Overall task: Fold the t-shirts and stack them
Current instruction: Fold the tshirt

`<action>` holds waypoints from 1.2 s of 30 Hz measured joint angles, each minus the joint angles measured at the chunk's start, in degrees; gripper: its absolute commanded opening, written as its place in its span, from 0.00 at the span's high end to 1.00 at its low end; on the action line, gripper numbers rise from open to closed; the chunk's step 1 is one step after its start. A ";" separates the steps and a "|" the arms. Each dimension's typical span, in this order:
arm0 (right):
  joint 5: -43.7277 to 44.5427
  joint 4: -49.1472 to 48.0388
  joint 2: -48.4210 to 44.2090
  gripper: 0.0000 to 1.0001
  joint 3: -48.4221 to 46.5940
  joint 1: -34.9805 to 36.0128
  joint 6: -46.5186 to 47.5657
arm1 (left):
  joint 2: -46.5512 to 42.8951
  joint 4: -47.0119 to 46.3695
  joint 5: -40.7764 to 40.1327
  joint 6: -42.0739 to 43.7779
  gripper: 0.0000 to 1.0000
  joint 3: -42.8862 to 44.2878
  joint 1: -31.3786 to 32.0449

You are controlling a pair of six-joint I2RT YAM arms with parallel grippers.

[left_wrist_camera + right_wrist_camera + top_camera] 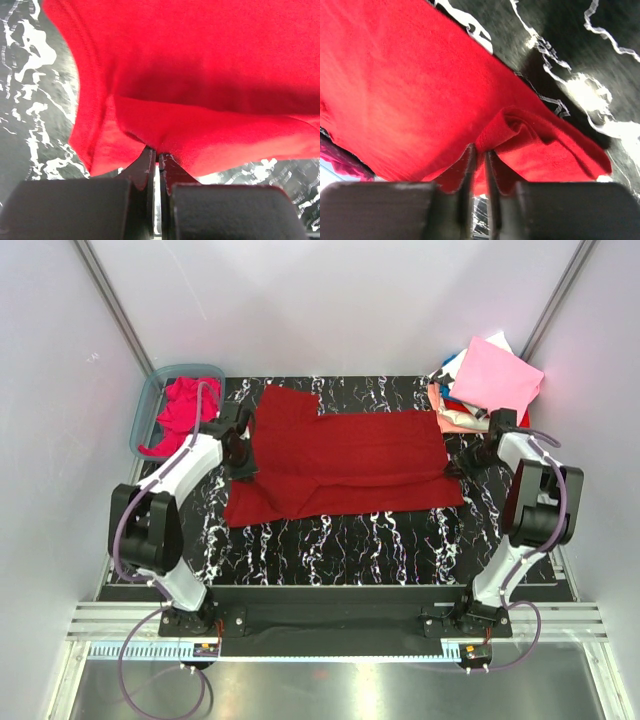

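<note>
The left hand is clenched on the near edge of the crimson t-shirt, its two fingers pressed almost together with a fold of the hem pinched between them. The right hand is likewise clamped on the shirt's opposite end, where the cloth bunches into a small roll just above the fingertips. Between the two hands the crimson t-shirt lies spread across the middle of the black, white-veined worktop, mostly flat, with one sleeve jutting toward the far side and a doubled layer along its near-left corner. Just beside the left arm, at the far-left corner, stands a translucent tub holding a crumpled magenta t-shirt. Close behind the right hand, at the far-right corner, sits a pile of folded t-shirts, a pale pink one on top, its lower layers touching the arm's wrist.
</note>
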State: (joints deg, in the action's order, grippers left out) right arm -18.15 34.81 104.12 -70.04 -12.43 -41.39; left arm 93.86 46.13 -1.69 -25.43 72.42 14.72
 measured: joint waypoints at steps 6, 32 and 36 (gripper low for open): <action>-0.81 1.70 7.78 0.36 -7.98 0.33 2.16 | 7.87 0.98 0.81 0.85 0.75 5.46 -5.09; 5.14 -0.09 -14.60 0.26 16.76 0.33 7.61 | -28.06 -9.97 4.76 -8.63 0.01 -35.36 -5.44; 5.25 -2.23 -12.20 0.30 16.74 0.31 7.96 | -26.27 -14.62 4.76 -9.38 0.01 -36.13 -5.95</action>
State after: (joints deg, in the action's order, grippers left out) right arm -12.91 32.58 91.92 -53.30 -12.12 -33.43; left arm 67.59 31.51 3.07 -34.81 36.29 8.78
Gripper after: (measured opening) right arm 0.726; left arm 0.984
